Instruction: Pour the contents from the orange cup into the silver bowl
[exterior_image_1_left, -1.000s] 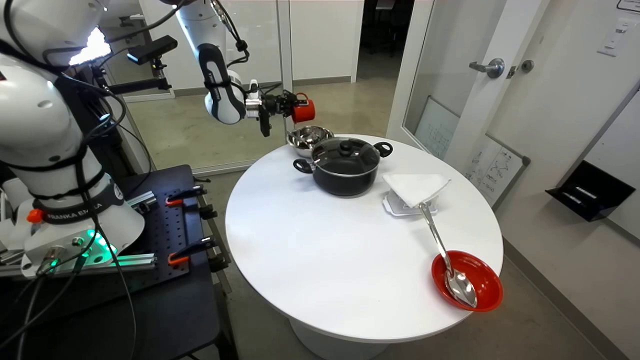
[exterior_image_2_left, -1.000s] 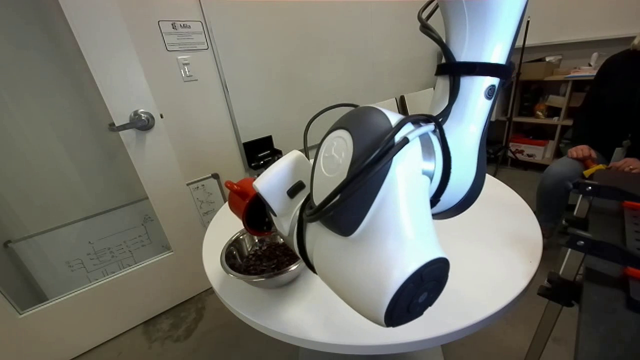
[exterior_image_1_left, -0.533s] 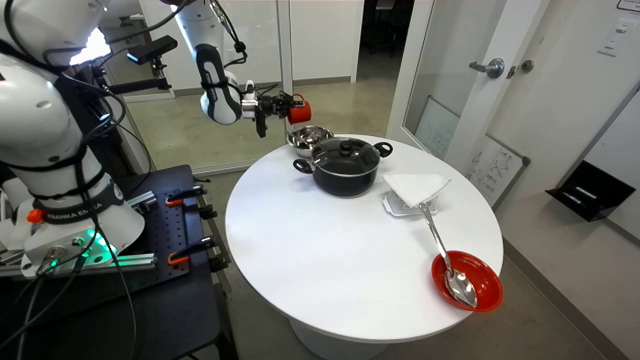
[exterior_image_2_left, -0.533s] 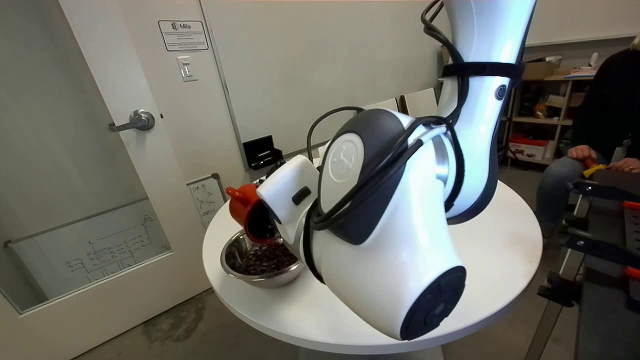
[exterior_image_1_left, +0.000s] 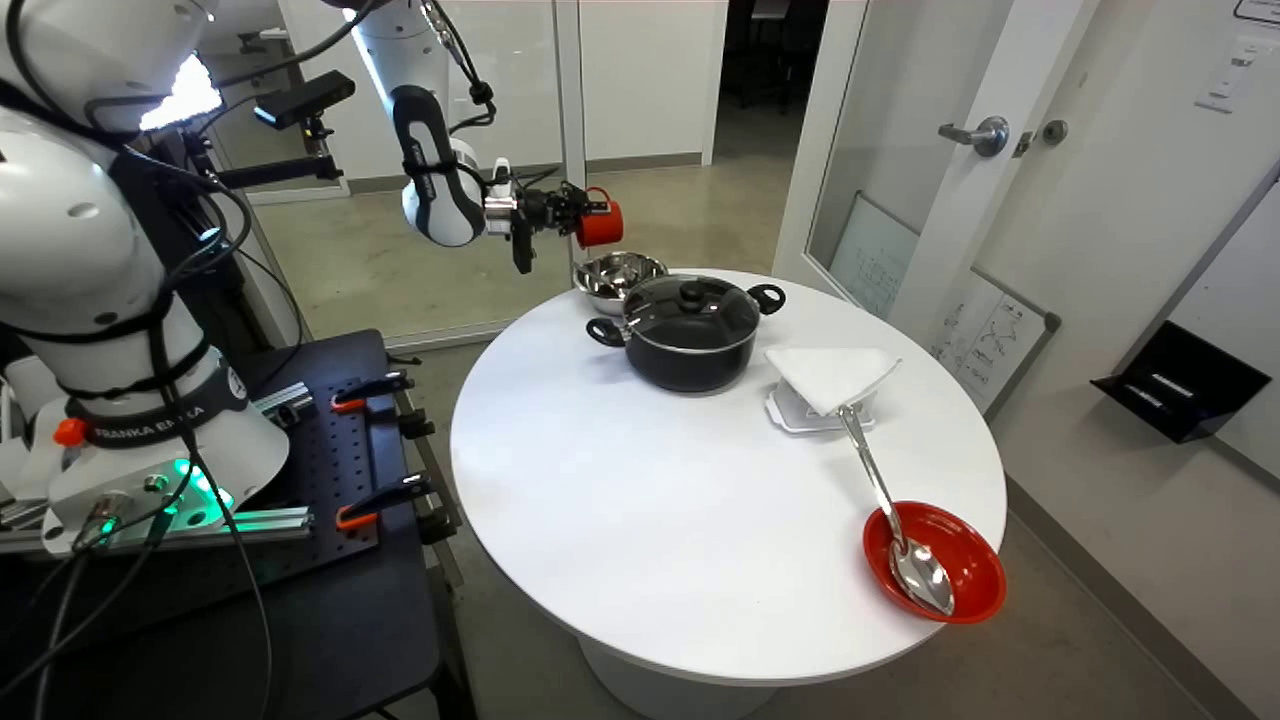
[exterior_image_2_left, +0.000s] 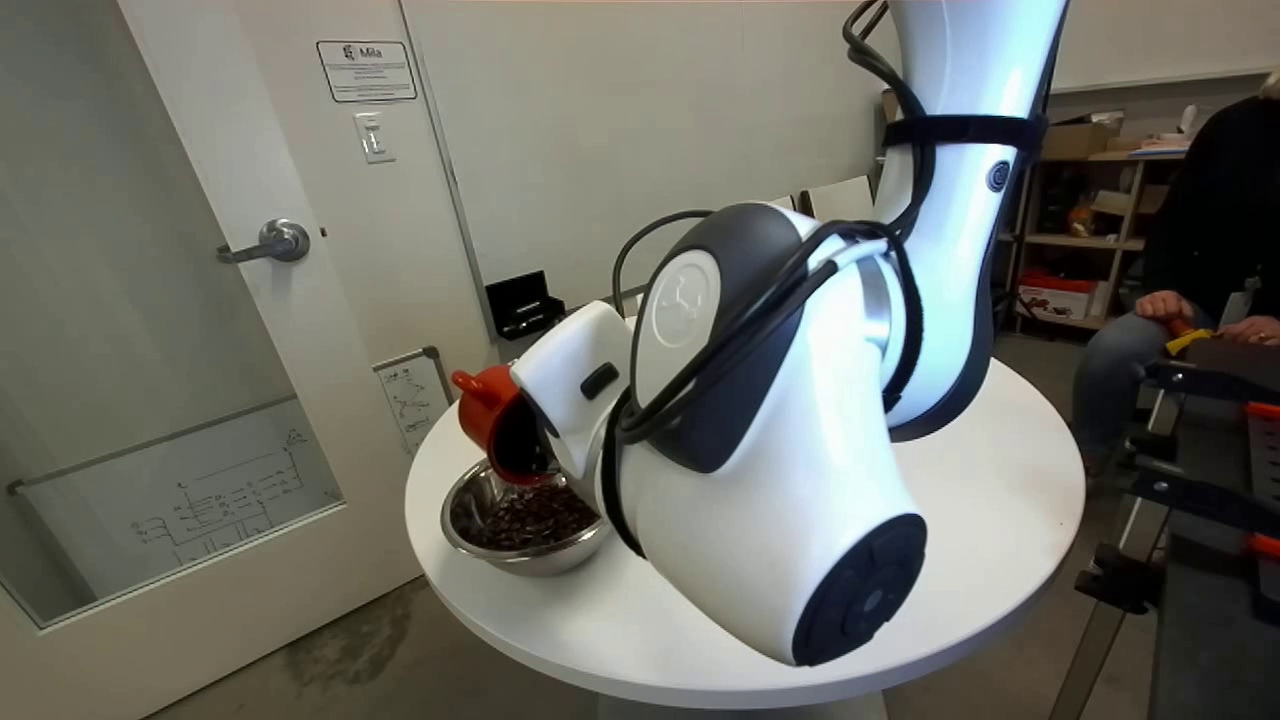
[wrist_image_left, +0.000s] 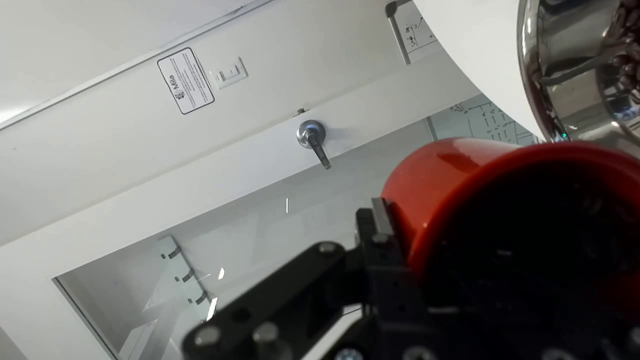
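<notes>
Your arm (exterior_image_2_left: 800, 400) slopes down from the upper right of the frame in an exterior view, bends right of centre and points its wrist left. A glass-paned door (exterior_image_2_left: 180, 330) fills the left side there; a seated person (exterior_image_2_left: 1215, 220) shows in part at the far right. Your round white tabletop (exterior_image_1_left: 620, 500) spans the middle in both exterior views. The lidded dark pot (exterior_image_1_left: 690, 365) stands at upper centre in an exterior view; the red bowl (exterior_image_1_left: 965, 545), a spoon (exterior_image_1_left: 925, 575) leaning in it, sits at lower right. The silver bowl (exterior_image_1_left: 603, 300) rests upright just beside the pot. Your tool (exterior_image_1_left: 597, 211) is clamped on the orange cup (wrist_image_left: 425, 175), one finger (wrist_image_left: 383, 250) against its outer wall. You have the cup tilted onto its side above the silver bowl. Dark bean-like pieces (exterior_image_2_left: 530, 520) lie in the bowl; the cup's interior is too dark to read.
</notes>
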